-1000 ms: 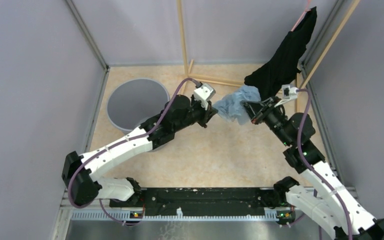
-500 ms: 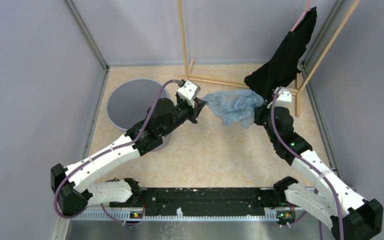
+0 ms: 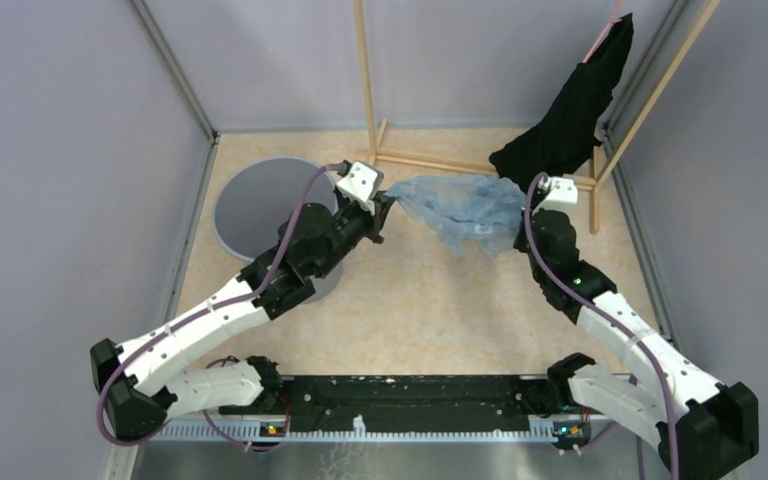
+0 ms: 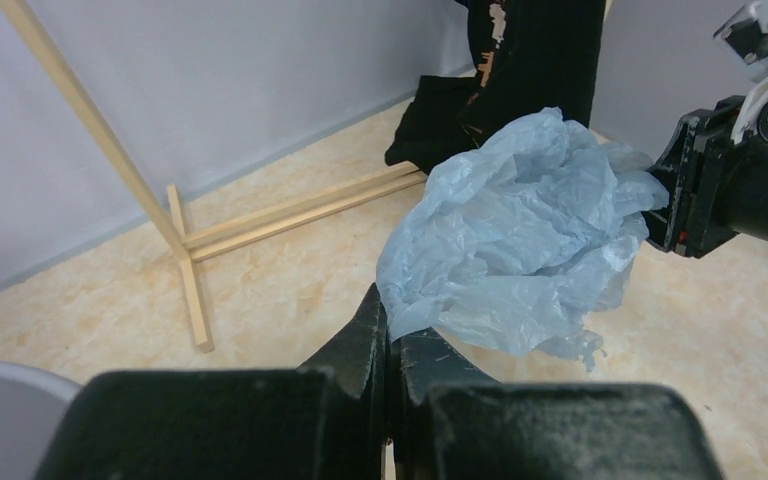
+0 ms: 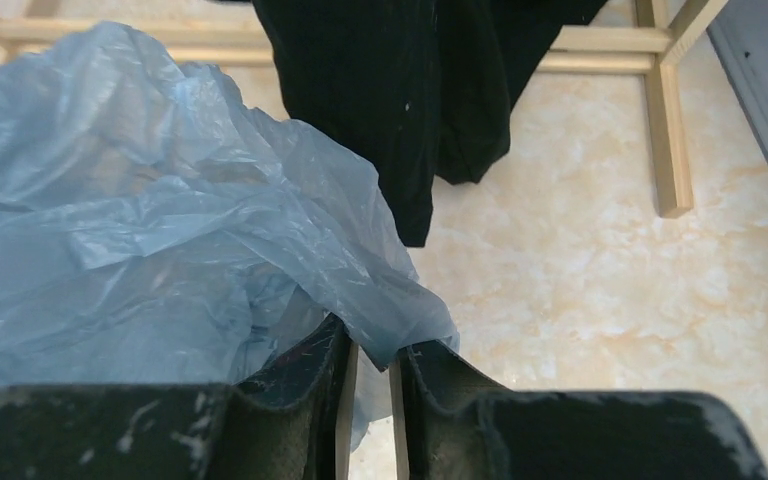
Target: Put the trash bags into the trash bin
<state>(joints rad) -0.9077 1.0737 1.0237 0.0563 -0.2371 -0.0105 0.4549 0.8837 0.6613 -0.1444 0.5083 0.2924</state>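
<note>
Top external, left gripper (image 3: 384, 201) pinching trash bag (image 3: 465, 205), trash bin (image 3: 222, 192) by wall (image 3: 80, 200)

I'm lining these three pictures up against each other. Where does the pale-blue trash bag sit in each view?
Top external: trash bag just above centre.
Left wrist: trash bag right of centre.
Right wrist: trash bag fills the left half.
Shared landmark: the black garment, next to the bag in every view.

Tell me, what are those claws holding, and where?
The left gripper pinches one edge of the crinkly pale-blue plastic bag; the right gripper, jaws slightly apart, hold unclear.
</note>
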